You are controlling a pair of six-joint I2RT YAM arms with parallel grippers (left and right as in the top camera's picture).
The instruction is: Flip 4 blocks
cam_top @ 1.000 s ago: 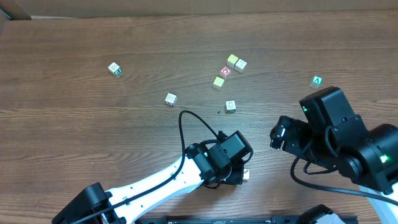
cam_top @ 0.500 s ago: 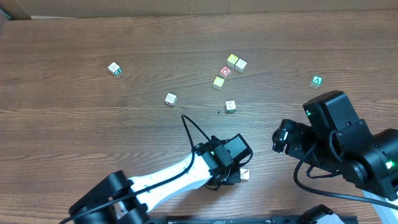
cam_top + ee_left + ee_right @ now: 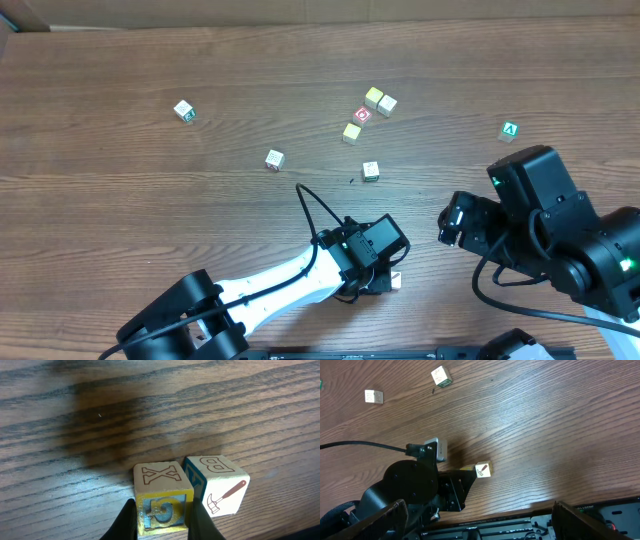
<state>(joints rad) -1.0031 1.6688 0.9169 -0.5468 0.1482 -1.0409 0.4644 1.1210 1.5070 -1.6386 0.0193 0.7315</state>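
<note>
A block marked X point(image 3: 161, 485) is held by the left gripper point(image 3: 162, 522), whose jaws are drawn narrow against two opposite side faces. The block appears to rest on the table point(image 3: 150, 400). A second block with a hammer picture point(image 3: 220, 491) is set just beside it on the right, touching or nearly so along one edge (the seam cannot be made out clearly). Both are found at the near edge of the table, under the left arm. Further blocks are scattered well apart up the table: one point(image 3: 371, 170) nearest, another point(image 3: 274, 159) to its left, a third point(image 3: 183, 110) far over on the left, and a small cluster point(image 3: 374, 97) beyond. The right gripper point(image 3: 480, 517) is held with jaws wide and nothing between them.

The blocks are judged to be light, stiff painted wood. They are unlikely to be harmed by a firm pinch, but apt to slip or swivel on their smooth faces. A hold is best taken square across two flat opposite faces at mid-height, never on corners. With the neighbour so close, it is likely to be nudged when the held block is turned, so lifting clear first would be advised.
</note>
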